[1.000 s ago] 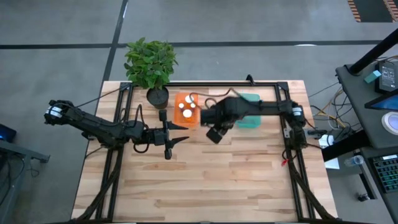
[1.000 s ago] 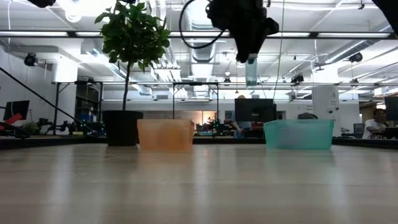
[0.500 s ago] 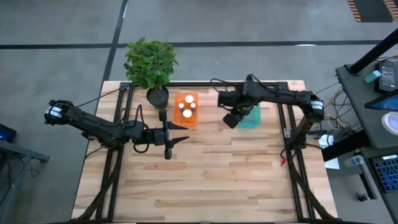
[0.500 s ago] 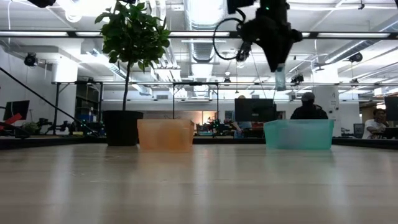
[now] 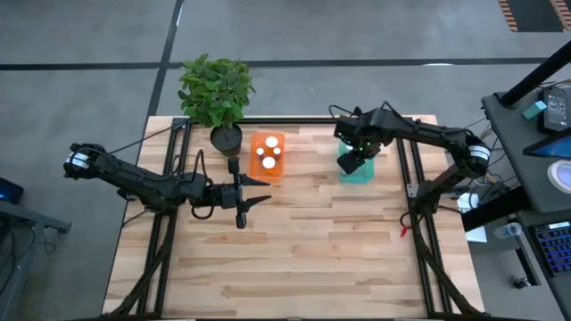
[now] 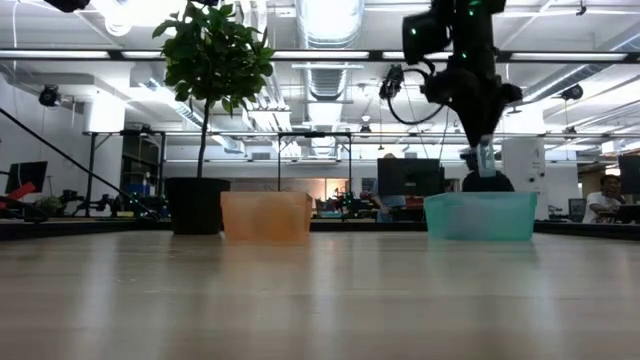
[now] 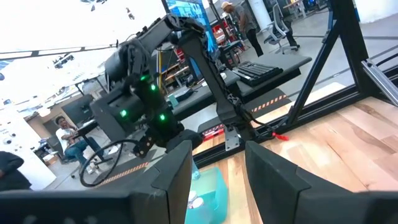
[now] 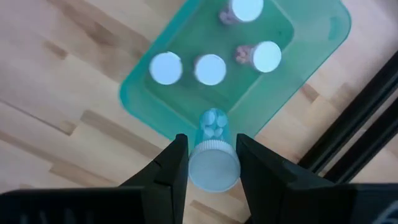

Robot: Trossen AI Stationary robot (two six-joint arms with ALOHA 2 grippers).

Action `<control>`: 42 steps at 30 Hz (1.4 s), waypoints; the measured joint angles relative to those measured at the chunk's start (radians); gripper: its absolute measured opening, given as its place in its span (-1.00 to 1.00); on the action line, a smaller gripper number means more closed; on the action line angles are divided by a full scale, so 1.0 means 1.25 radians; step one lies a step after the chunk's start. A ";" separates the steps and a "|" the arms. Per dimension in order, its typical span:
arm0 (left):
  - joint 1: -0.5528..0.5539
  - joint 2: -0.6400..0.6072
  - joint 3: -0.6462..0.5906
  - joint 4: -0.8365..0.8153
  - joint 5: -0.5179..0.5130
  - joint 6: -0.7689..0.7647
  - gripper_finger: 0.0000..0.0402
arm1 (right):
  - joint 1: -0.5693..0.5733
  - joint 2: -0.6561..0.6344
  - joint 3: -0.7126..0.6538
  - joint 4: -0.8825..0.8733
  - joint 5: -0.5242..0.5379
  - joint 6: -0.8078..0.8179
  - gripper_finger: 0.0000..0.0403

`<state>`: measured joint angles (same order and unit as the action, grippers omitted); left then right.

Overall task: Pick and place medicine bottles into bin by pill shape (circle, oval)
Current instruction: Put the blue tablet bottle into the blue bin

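Right wrist view: a medicine bottle [image 8: 213, 152] is seen clamped between the two dark fingers [image 8: 169, 168] of the right gripper [image 8: 211, 163], its white cap toward the camera and pale pills visible through its clear body. The bottle is held above the near rim of the teal tub [image 8: 323, 28], over the tub's edge rather than its middle. Inside the tub four more white-capped bottles [image 8: 209, 69] are seen standing, two side by side and two farther along.

In the high view the right gripper [image 5: 353, 161] is placed over the teal tub [image 5: 366, 174] at the far right of the table [image 5: 312, 259], and the tub is largely covered by it. The orange tub [image 5: 268, 157] is set to the left of it, well apart, with four white caps [image 5: 268, 163] showing in it, just beside the black plant pot [image 5: 227, 140].

In the low view the held bottle [image 6: 486, 157] is seen hanging upright just above the teal tub [image 6: 480, 216], not touching it.

The left gripper [image 5: 239, 193] is held high over the table's left middle, with its fingers [image 7: 174, 177] parted and nothing between them.
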<state>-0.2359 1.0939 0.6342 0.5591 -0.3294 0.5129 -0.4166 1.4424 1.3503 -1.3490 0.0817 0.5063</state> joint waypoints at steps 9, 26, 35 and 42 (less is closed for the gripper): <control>0.000 0.000 0.000 0.000 0.000 0.001 -0.34 | -0.089 -0.014 -0.120 0.095 -0.009 -0.094 -0.45; 0.000 0.000 0.000 0.000 0.000 0.015 -0.34 | -0.118 -0.014 -0.274 0.264 -0.033 -0.186 -0.45; 0.000 0.000 0.000 0.000 0.000 0.015 -0.34 | -0.118 -0.013 -0.287 0.297 -0.033 -0.190 -0.45; 0.000 0.000 0.000 0.000 0.000 0.015 -0.34 | -0.118 -0.013 -0.288 0.301 -0.033 -0.183 -0.35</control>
<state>-0.2356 1.0939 0.6342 0.5594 -0.3298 0.5316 -0.5636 1.4258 0.9909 -0.9726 0.0410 0.2773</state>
